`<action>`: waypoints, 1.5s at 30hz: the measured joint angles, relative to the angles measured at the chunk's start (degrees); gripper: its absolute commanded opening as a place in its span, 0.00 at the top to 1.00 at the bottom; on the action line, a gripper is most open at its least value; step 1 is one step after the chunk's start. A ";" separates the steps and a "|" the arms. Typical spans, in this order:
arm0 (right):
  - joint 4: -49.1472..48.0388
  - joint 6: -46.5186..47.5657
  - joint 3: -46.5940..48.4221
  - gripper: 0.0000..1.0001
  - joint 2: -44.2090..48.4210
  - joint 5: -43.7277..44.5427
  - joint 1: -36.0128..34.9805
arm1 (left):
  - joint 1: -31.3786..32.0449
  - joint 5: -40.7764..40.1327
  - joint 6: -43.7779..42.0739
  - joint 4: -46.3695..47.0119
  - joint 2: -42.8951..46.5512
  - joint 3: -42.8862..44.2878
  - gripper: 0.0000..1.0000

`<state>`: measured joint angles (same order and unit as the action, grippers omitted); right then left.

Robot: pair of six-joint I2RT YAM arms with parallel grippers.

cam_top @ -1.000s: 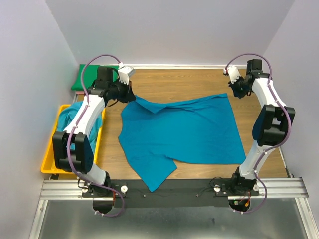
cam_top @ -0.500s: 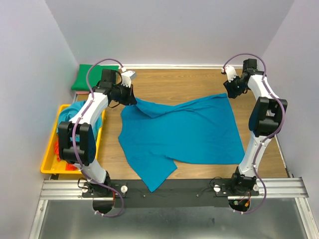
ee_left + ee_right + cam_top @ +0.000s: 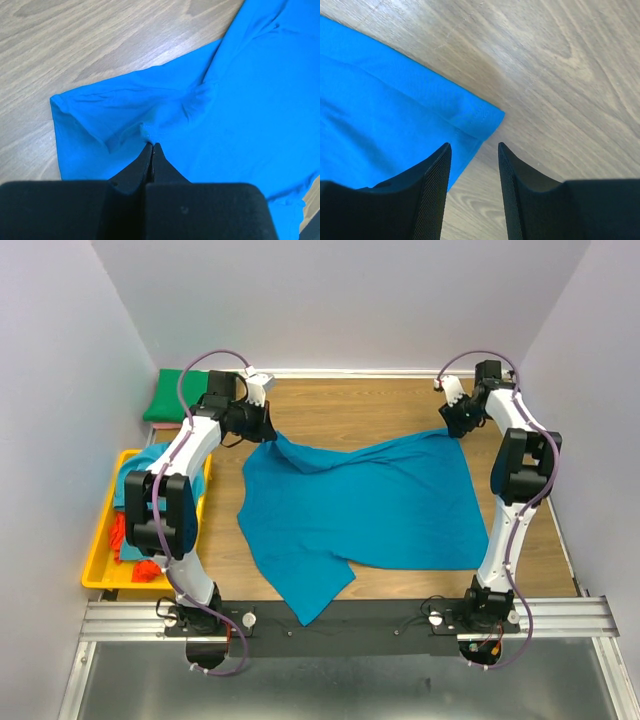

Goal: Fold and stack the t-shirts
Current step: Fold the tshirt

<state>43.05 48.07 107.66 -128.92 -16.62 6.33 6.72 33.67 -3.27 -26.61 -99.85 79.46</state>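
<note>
Teal shirt [image 3: 365, 505] lies spread out mid-table [image 3: 350, 405], bunched up at its far-left end. Left claw [image 3: 151, 147] is pinched shut on that bunched fold. Right claw [image 3: 474, 146] has its jaws apart over the far-right corner, gripping nothing. Green shirt [image 3: 165, 400] sits folded far left. Heap of shirts [image 3: 135, 480] in the yellow tray [image 3: 95, 562].

Right jaws are closing while both elbows are swinging farther away.
The right gripper [image 3: 474, 146] is closing its fingers and sliding left over the corner of the teal t-shirt [image 3: 370, 500]. The left arm [image 3: 190, 455] is folding up, uncovering an orange-red t-shirt [image 3: 118, 532] in the yellow tray [image 3: 93, 578].
</note>
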 measured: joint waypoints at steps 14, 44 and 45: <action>0.04 -0.72 2.08 0.65 -3.65 0.02 -0.11 | 0.00 0.00 0.00 -0.07 -2.10 2.16 1.00; 0.09 -1.01 3.48 0.99 -2.99 0.74 -0.11 | -0.02 -0.20 -0.59 -0.87 -3.50 6.93 1.00; 0.15 -0.68 2.82 0.99 -2.05 0.92 -0.11 | -0.02 -0.35 -0.79 -0.96 -3.50 7.13 1.00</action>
<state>43.20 47.40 110.48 -130.98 -15.70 6.22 6.70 33.32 -4.05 -27.57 -103.35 86.59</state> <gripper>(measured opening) 0.008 0.007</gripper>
